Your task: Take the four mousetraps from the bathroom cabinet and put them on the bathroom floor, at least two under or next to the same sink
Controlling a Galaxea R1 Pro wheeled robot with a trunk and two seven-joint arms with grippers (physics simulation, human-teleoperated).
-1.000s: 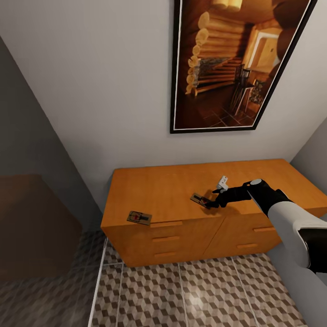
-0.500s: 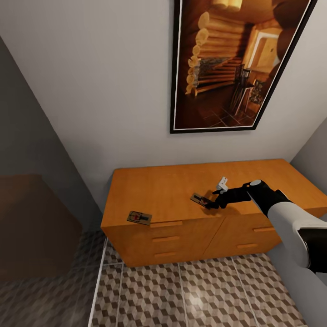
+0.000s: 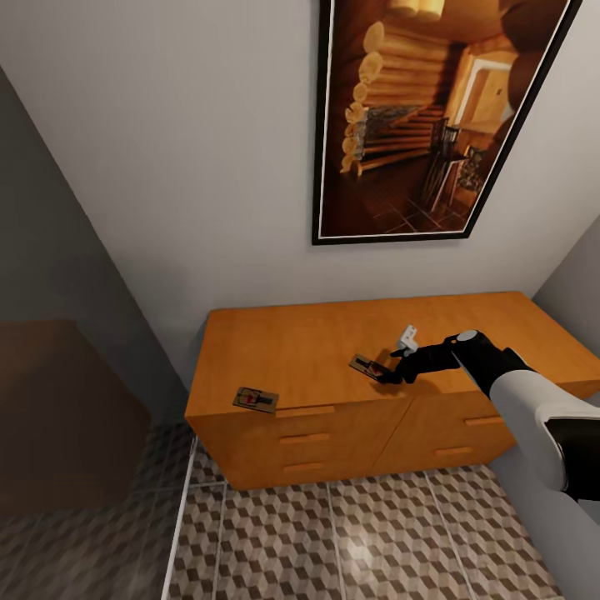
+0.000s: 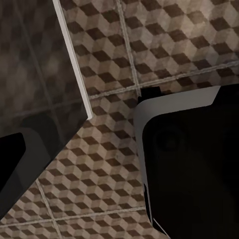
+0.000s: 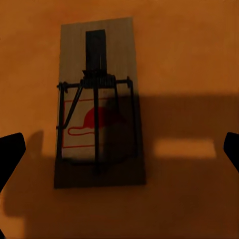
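- Head view: the cabinet point(image 3: 333, 392) stands against the white wall, beneath a framed picture point(image 3: 433, 117) of a log interior. Two mousetraps lie on its flat top. One mousetrap point(image 3: 255, 400) sits at the front left corner, well apart from my arm. The other mousetrap point(image 3: 364, 366) lies mid-top, right at the tip of my right gripper point(image 3: 390, 372), my right arm reaching in from the right. The bathroom floor point(image 3: 358, 542), cube-patterned tile, spreads in front of the drawers.
- Left wrist view: cube-patterned floor tiles point(image 4: 99, 174) below, with a pale threshold strip point(image 4: 74, 64). Dark and white robot body parts crowd the frame. I cannot tell how my left fingers are set.
- Right wrist view: the mid-top mousetrap point(image 5: 97, 99) lies flat on the orange wood, red mark and dark wire bar facing up. My right fingertips point(image 5: 10, 154) stand wide apart on either side, released, not touching the board.
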